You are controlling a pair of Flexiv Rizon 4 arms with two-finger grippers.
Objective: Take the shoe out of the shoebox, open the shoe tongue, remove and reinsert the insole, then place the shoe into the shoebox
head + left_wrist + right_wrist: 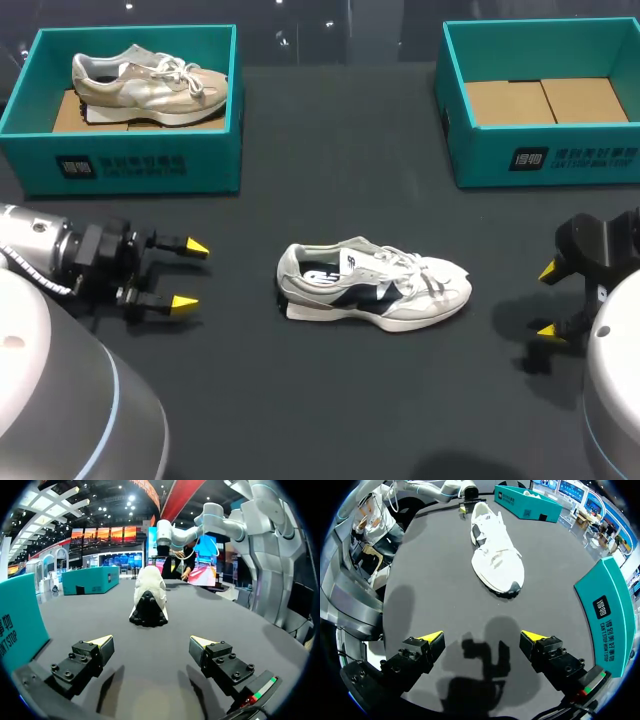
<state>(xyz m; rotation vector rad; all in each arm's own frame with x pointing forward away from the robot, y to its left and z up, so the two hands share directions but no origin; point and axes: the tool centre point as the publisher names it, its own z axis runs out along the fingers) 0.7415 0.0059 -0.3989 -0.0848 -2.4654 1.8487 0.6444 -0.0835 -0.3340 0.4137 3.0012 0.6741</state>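
The white sneaker (373,285) stood on the bench (330,410), between my left gripper (187,274) and right gripper (548,300), both wide open, holding nothing. Tongue-opening looked next: pin the heel, pull at the laces. Two sneakers, two boxes: the beige sneaker (150,85) lay in the left shoebox (140,165), the right shoebox (545,160) opposite.

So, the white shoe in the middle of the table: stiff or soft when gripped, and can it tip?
The white shoe probably weighs little, with its thick foam-like sole. The upper around the laces will likely give when squeezed. Resting flat on its sole, it should slide rather than tip.
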